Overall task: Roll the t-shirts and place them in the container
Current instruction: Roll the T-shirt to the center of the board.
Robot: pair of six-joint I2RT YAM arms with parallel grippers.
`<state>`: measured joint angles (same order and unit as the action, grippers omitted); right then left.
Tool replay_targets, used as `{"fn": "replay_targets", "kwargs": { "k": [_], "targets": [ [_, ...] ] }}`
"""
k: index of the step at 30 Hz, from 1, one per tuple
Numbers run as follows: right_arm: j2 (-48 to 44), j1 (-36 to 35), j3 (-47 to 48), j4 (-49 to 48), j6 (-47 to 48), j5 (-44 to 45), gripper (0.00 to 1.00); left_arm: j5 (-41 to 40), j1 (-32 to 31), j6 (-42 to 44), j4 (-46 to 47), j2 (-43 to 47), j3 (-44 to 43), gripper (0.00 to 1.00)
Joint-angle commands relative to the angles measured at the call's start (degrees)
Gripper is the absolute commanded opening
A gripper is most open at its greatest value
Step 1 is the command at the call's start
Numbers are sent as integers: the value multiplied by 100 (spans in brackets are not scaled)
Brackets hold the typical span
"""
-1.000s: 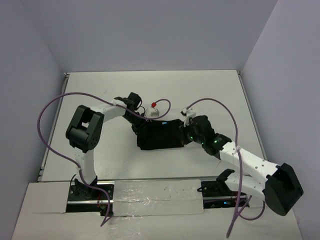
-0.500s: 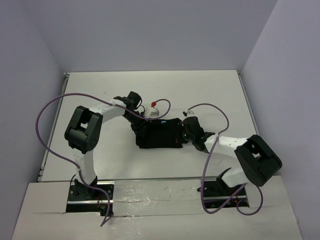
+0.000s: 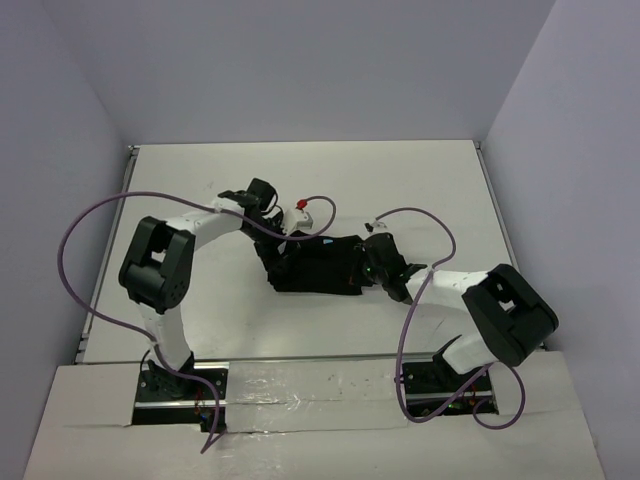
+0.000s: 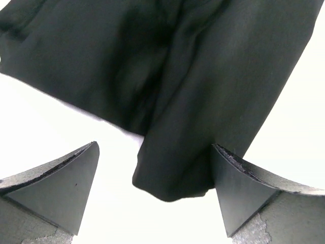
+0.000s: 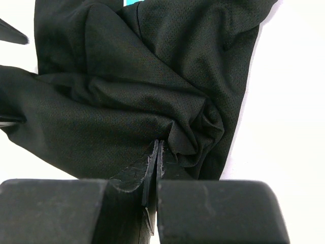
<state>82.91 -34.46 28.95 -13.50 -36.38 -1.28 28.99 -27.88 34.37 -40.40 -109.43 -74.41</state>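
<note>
Between white table's point(image 3: 200, 180) side edges, black fabric t-shirt point(image 3: 320, 268) is lying bunched; right gripper point(image 5: 158, 145) is pinching it, left gripper point(image 4: 154, 147) is gaping.

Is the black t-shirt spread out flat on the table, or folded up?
Folded up: the t-shirt is a compact bundle of overlapping, creased layers, not spread flat.

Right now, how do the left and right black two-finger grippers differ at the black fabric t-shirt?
Left gripper: open, a loose fold between its spread fingers; right gripper: shut, pinching bunched fabric. Left is at the left end of the t-shirt, right at its right end. Both reach the shirt.
</note>
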Motion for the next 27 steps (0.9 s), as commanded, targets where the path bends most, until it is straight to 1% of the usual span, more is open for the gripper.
{"fn": "replay_targets", "kwargs": {
  "k": [1, 6, 11, 14, 16, 20, 23, 24, 25, 26, 27],
  "targets": [
    [199, 36, -38, 313, 122, 242, 0, -306, 54, 140, 217, 579, 224, 99],
    [146, 36, -83, 303, 193, 242, 0, -912, 195, -474, 744, 677, 506, 99],
    [93, 27, -4, 391, 333, 268, 0, -1299, 265, -493, 841, 765, 647, 99],
    [102, 27, 84, 488, 386, 295, 0, -1475, 336, -519, 692, 826, 446, 99],
    [93, 27, 128, 515, 412, 295, 0, -1502, 414, -484, 411, 896, 130, 99],
    [85, 27, 172, 559, 421, 295, 0, -1204, 538, -291, -2, 1203, -397, 99],
    [93, 27, 199, 550, 421, 260, 0, -537, 547, -80, -126, 1528, -556, 99],
    [102, 27, 207, 550, 430, 251, 0, -126, 503, 34, -13, 1625, -522, 99],
    [111, 27, 208, 550, 430, 260, 0, 17, 433, 130, 102, 1748, -443, 99],
    [111, 27, 216, 550, 421, 260, 0, 45, 328, 279, 225, 2036, -121, 99],
    [120, 27, 216, 532, 430, 251, 0, -155, -39, 672, 391, 2187, 117, 99]
  ]
}}
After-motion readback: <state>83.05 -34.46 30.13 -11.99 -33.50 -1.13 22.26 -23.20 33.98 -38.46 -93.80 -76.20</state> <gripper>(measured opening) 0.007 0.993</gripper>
